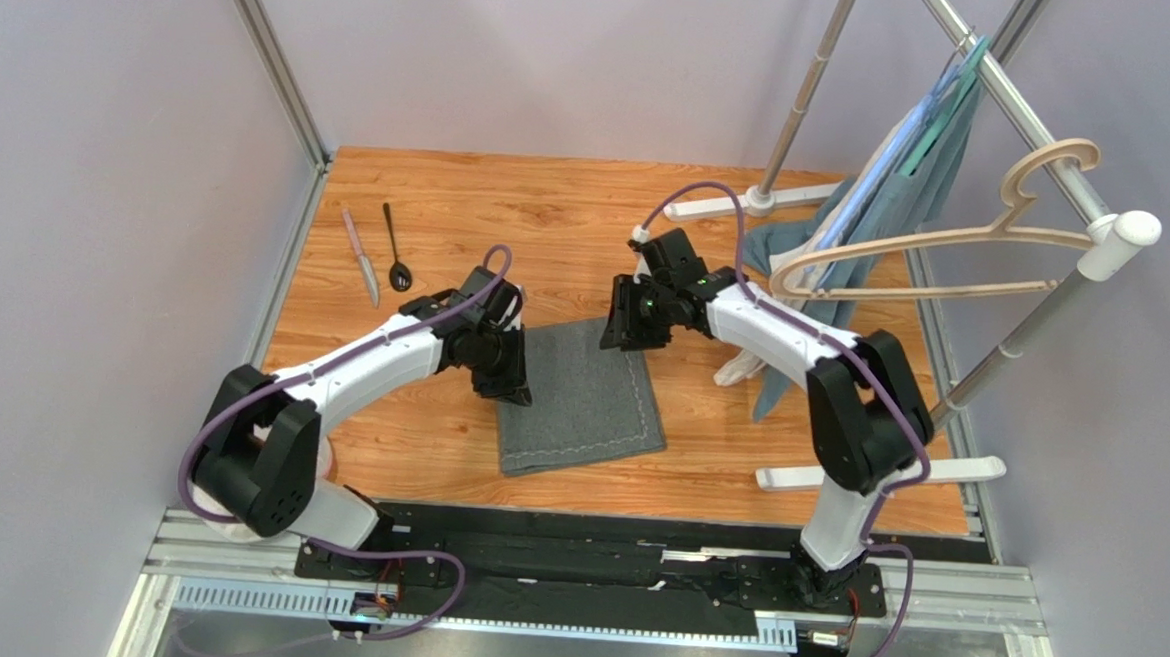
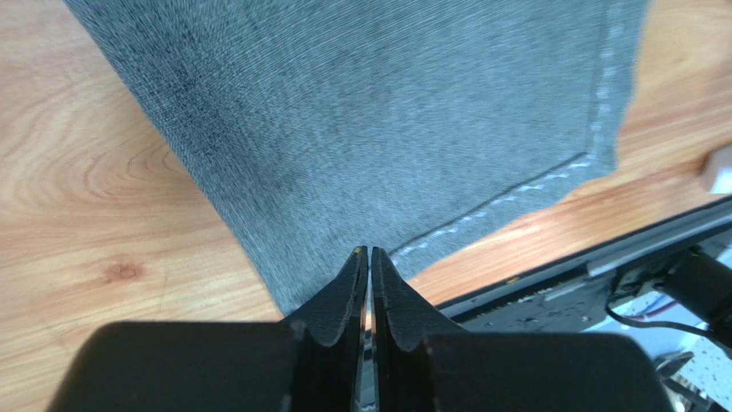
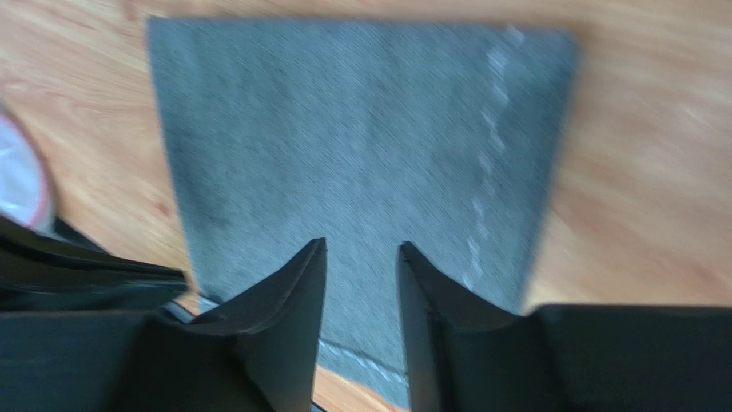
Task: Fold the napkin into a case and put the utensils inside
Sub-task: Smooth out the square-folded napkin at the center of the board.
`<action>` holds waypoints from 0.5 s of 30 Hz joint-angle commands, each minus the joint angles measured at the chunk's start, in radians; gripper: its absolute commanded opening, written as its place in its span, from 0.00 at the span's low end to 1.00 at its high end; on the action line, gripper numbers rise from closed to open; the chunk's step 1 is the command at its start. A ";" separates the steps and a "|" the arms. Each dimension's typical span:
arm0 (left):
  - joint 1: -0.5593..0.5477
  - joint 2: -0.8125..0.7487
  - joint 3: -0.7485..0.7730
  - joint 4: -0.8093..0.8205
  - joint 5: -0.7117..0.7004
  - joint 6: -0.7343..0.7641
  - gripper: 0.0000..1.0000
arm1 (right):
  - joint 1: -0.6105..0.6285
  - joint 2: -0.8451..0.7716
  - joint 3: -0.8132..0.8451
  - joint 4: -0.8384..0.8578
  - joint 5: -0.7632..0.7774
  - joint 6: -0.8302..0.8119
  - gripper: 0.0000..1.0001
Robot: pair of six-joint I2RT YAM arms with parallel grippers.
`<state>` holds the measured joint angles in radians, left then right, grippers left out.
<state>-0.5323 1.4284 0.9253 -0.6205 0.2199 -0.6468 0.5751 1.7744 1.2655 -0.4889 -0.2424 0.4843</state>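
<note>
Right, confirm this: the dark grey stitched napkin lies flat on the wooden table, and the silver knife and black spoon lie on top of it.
Not on it. The top external view shows the slim silver-grey knife and thin black spoon on the bare wooden table, apart from the dark grey stitched napkin, which does lie flat.

Napkin (image 1: 580,396): dark grey woven cloth, matt, coarse weave, pale stitching. Tabletop (image 1: 552,214): wood grain, smooth, slight sheen. Knife (image 1: 360,257): silvery metal. Left gripper (image 2: 369,254), right gripper (image 3: 361,249): matt black plastic.
</note>
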 commanded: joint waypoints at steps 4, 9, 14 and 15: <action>0.003 0.060 -0.149 0.066 -0.010 -0.017 0.11 | -0.089 0.218 0.080 0.306 -0.334 0.033 0.33; 0.005 0.101 -0.198 0.074 -0.079 -0.057 0.09 | -0.211 0.371 0.084 0.403 -0.494 0.000 0.32; 0.003 0.122 -0.209 0.117 -0.074 -0.047 0.09 | -0.293 0.421 0.120 0.395 -0.592 -0.015 0.34; 0.003 0.125 -0.183 0.116 -0.064 -0.034 0.09 | -0.297 0.413 0.129 0.368 -0.592 -0.029 0.35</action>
<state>-0.5297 1.5028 0.7460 -0.5560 0.2222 -0.7025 0.3191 2.1681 1.3506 -0.1371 -0.7963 0.5110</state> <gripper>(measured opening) 0.091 0.329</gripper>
